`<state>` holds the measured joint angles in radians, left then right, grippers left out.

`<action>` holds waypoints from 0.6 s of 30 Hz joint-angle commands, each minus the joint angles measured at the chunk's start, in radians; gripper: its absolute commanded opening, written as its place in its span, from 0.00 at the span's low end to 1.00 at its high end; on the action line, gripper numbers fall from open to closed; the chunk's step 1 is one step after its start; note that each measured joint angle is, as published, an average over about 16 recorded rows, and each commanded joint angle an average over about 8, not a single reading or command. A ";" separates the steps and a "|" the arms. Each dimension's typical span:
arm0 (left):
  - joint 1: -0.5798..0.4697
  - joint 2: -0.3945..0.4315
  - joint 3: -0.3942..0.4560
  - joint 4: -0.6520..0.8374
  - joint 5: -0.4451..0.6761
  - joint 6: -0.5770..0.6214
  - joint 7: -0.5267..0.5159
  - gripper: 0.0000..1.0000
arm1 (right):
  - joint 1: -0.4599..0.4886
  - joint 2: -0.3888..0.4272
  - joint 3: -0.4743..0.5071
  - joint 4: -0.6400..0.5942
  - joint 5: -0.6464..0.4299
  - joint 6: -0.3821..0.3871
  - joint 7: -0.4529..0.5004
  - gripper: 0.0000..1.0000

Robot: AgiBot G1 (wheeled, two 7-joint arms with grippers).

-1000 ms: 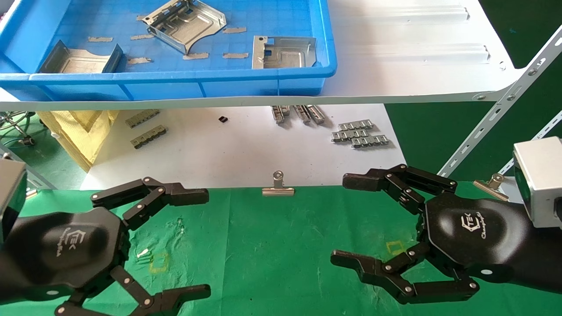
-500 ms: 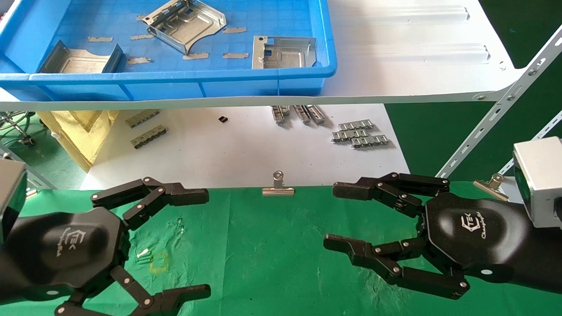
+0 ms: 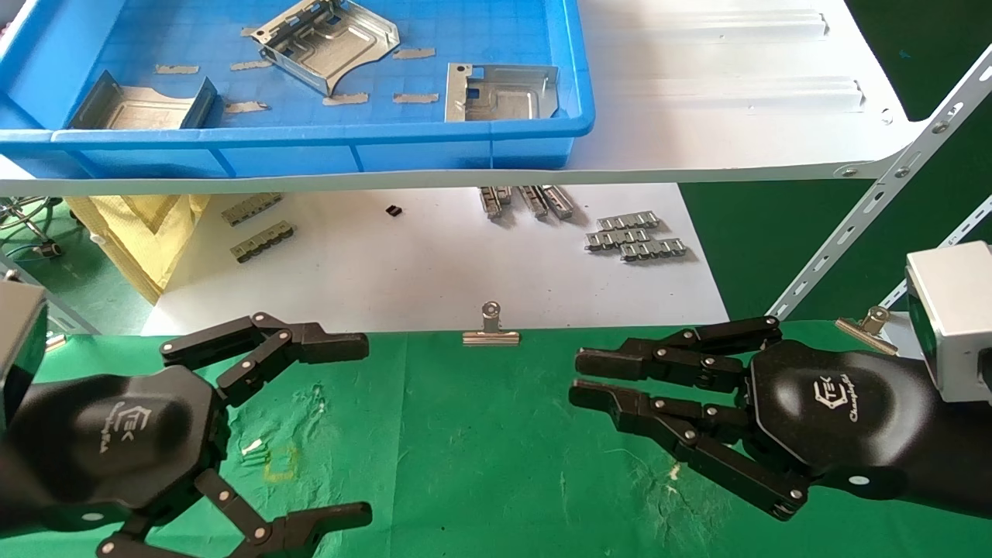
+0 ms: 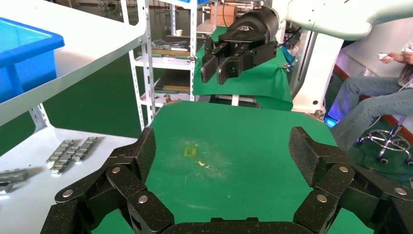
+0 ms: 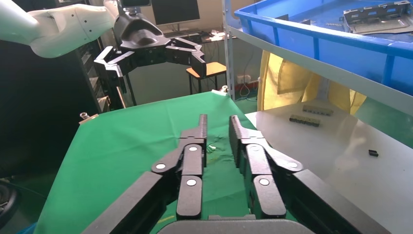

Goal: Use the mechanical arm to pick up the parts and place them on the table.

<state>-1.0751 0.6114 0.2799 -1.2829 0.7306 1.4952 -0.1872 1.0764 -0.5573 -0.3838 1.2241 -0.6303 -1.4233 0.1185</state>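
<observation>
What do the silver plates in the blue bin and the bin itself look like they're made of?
The silver stamped plates look like bare sheet metal: dull grey sheen, pressed ridges, bent-up edges. The blue bin looks like moulded plastic: uniform colour, smooth rounded rim, gridded floor.

The bench (image 3: 496,465) is covered in bright green cloth marked with small yellow square outlines (image 3: 280,463). Beyond its far edge lies a white sheet (image 3: 434,263) carrying grey ridged strips (image 3: 635,236), with a silver binder clip (image 3: 490,329) on the seam. A yellow bag (image 3: 143,232) sits past the bench's far left corner. On the white metal shelf (image 3: 736,85), a blue tray (image 3: 325,147) holds silver stamped parts (image 3: 329,46) and tan tape strips (image 3: 345,98). The left gripper (image 3: 341,430) and right gripper (image 3: 589,376) are glossy black with white logos and silvery rivets; grey wrist boxes (image 3: 949,314) sit behind them.
</observation>
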 commanded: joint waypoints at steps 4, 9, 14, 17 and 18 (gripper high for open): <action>0.000 0.000 0.000 0.000 0.000 0.000 0.000 1.00 | 0.000 0.000 0.000 0.000 0.000 0.000 0.000 0.00; 0.000 0.000 0.000 0.000 0.000 0.000 0.000 1.00 | 0.000 0.000 0.000 0.000 0.000 0.000 0.000 0.27; 0.000 0.000 0.000 0.000 0.000 0.000 0.000 1.00 | 0.000 0.000 0.000 0.000 0.000 0.000 0.000 0.89; 0.000 0.000 0.000 0.000 0.000 0.000 0.000 1.00 | 0.000 0.000 0.000 0.000 0.000 0.000 0.000 1.00; 0.000 0.000 0.000 0.000 0.000 0.000 0.000 1.00 | 0.000 0.000 0.000 0.000 0.000 0.000 0.000 1.00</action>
<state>-1.0751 0.6114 0.2798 -1.2829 0.7306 1.4952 -0.1872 1.0764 -0.5573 -0.3838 1.2241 -0.6303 -1.4233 0.1185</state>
